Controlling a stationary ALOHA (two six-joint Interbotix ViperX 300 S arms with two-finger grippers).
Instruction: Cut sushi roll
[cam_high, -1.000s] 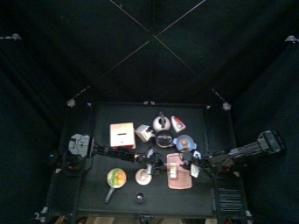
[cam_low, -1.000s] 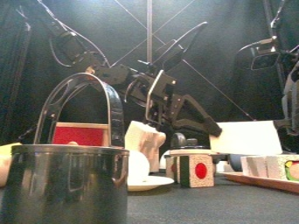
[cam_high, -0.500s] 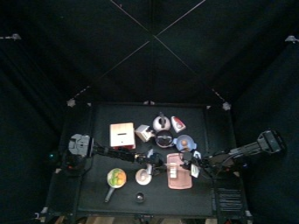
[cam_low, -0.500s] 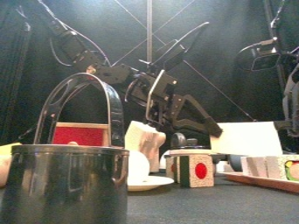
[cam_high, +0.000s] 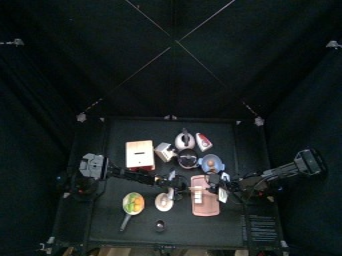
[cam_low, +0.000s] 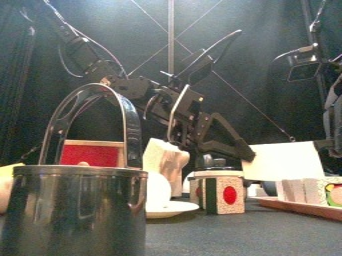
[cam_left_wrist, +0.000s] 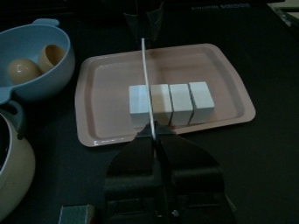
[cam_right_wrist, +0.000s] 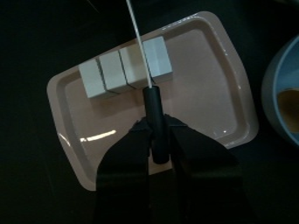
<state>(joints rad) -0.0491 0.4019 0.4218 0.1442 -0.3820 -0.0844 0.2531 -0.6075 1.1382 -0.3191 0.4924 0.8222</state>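
**Spotter:** Where's the roll from your seat?

**Me:** On the pink tray (cam_left_wrist: 222, 74), straight ahead of my left gripper (cam_left_wrist: 158, 157). The roll (cam_left_wrist: 170, 99) lies across the blade's line, already showing seams between pieces. The left jaws are pinched on a knife (cam_left_wrist: 142, 79), its edge running out over the roll near one end. From the right wrist, the right gripper (cam_right_wrist: 153, 144) is clamped on the handle of the same knife (cam_right_wrist: 139, 44), whose blade passes over that same end of the roll.

**Spotter:** How will it handle?

**Me:** My guess is firm and light: toy blocks that slide on the smooth tray if I push down hard. I wouldn't grip the roll itself. I'd judge it better to slice with the one knife both grippers hold, straight down along a seam.

**Spotter:** Anything close by?

**Me:** A blue bowl (cam_left_wrist: 30, 61) just beside the tray, off to the side of the blade. I'll keep clear of it.
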